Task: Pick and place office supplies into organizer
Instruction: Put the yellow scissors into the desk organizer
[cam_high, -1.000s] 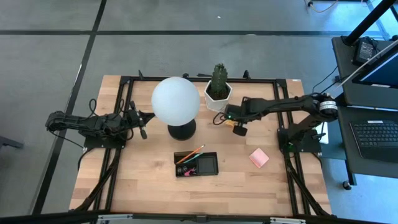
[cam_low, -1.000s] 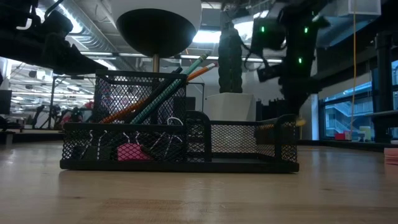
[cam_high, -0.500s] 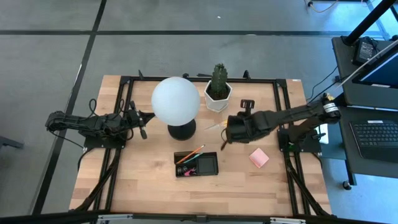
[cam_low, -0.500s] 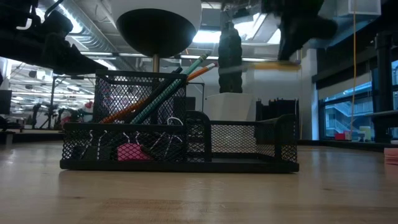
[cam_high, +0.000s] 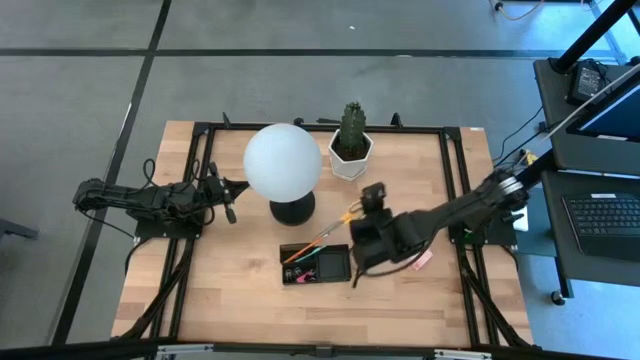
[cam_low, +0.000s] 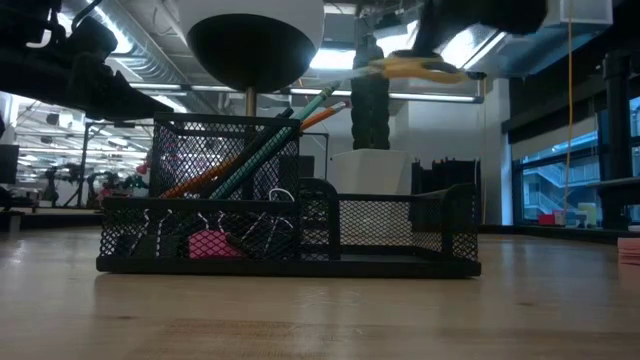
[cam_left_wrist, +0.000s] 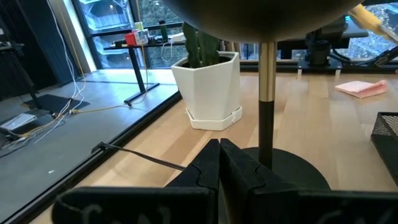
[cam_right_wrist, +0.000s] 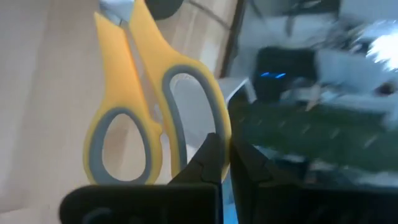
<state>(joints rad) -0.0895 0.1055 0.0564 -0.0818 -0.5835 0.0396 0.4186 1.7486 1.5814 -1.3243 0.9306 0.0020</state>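
Right now the right gripper is pinched tight on the scissors, its fingers clamped over one yellow handle loop. Seen from overhead, that gripper hangs above the table just beside the right end of the organizer, with the scissors sticking out from it toward the lamp side. Their long axis lies roughly level, as the low view shows the scissors held well above the organizer's mesh wall. So the tray sits below and slightly to the left of the load, and I judge the coming move to be a short shift over the open compartment, then a descent.

Pencils already lean in the tall left cup, and something pink rests in the low section beneath them. The lamp and cactus stand behind the tray, near enough that the protruding blades could brush the lamp base. A sticky pad lies on the wood to the right.

The left gripper, pressed together and empty, waits at the table's left edge, far from the tray.
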